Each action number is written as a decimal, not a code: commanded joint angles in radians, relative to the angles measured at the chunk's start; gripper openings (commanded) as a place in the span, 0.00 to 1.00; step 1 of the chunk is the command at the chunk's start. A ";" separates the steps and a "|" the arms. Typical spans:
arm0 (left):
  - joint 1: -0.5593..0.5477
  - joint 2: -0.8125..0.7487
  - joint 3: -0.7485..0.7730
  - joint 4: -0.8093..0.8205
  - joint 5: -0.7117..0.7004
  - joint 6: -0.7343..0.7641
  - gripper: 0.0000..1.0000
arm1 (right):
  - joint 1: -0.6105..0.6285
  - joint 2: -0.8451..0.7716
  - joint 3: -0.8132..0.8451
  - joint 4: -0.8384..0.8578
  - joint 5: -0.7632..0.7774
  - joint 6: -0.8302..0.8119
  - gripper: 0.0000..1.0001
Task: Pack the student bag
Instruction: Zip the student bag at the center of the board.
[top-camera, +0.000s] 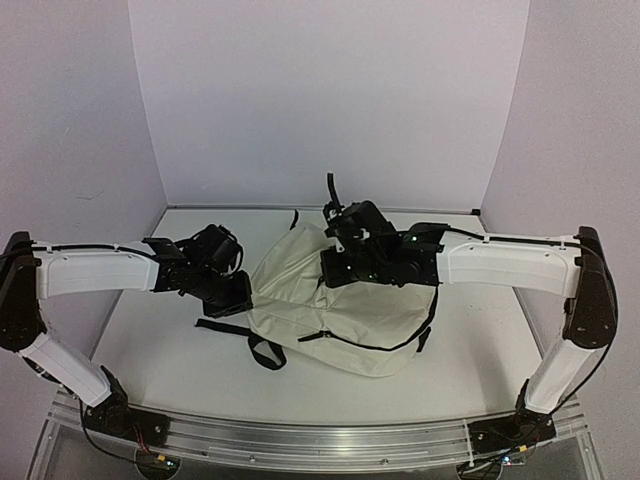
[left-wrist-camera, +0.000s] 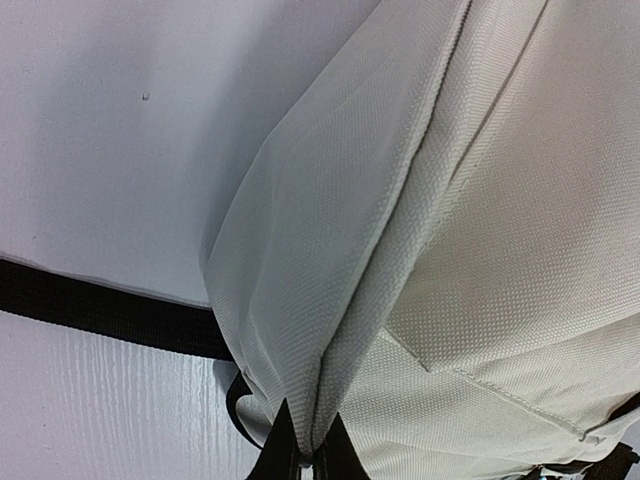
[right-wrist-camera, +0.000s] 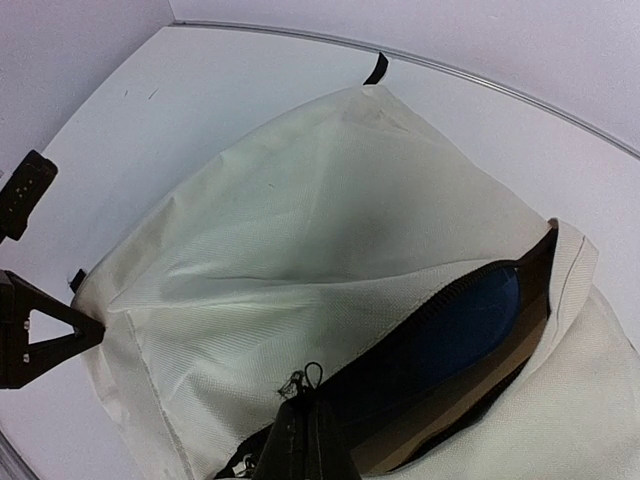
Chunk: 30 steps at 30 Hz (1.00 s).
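Pale, bare walls (top-camera: 330, 100) close in a white tabletop (top-camera: 150, 340) on three sides, and a metal rail (top-camera: 320, 442) runs along the near edge where both arms are bolted. The student bag (top-camera: 340, 310) lies flat in the middle of the tabletop, one black strap (left-wrist-camera: 100, 315) trailing out to its left.

The left end effector (left-wrist-camera: 305, 460) is closed tight on a fold of the cream fabric at the bag's left side. This looks meant to anchor the soft body so that it cannot slide or bunch. The right end effector (right-wrist-camera: 300, 440) is fully closed at the black zip (right-wrist-camera: 440, 300). It seems to pinch the puller or the edge beside it, though which one is hard to tell.

The main opening gapes, showing dark lining, a blue item (right-wrist-camera: 470, 325) and something tan beneath. With contents already inside, this two-point hold probably serves to work the zip.
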 joint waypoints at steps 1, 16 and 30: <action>0.006 -0.035 -0.013 -0.072 -0.100 0.033 0.00 | -0.062 -0.078 0.055 0.069 0.051 0.001 0.00; -0.089 -0.109 0.239 0.025 -0.051 0.573 0.68 | -0.080 -0.085 0.101 0.119 -0.292 -0.018 0.00; -0.222 -0.003 0.159 0.323 -0.040 0.755 0.56 | -0.080 -0.136 0.054 0.182 -0.346 0.046 0.00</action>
